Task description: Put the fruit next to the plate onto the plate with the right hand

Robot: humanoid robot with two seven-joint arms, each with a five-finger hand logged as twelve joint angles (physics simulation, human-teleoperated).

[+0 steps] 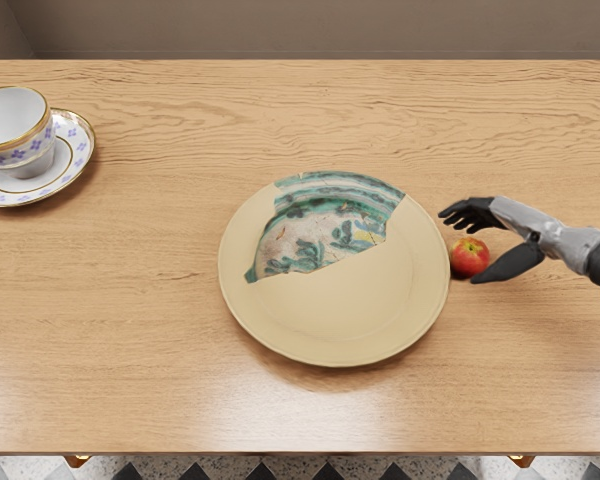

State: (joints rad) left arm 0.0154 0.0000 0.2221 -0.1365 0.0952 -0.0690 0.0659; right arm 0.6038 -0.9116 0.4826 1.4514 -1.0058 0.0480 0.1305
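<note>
Plainly the grasp is the step in hand, and the carry has not begun. The wooden counter (280,110) fills the view, and at its middle lies the large tan plate (330,320), its far part painted in green and white, with nothing on it. Far off at the counter's left end a white cup (10,120) stands on its saucer (68,160), well apart from the work. The right robot hand (505,222) reaches in from the right edge and sits spread around the fruit: the dark fingers (468,213) extend beyond its far side, the thumb (510,263) lies along its near right side, and they have not closed on it. Whether the thumb already touches cannot be told. The small red apple (469,257) rests on the counter just beside the plate's right rim, inside that open span. The next move, in my judgement, calls for closing fingers and thumb evenly so the round apple does not roll, then a lift clear of the rim and a short carry leftward.
</note>
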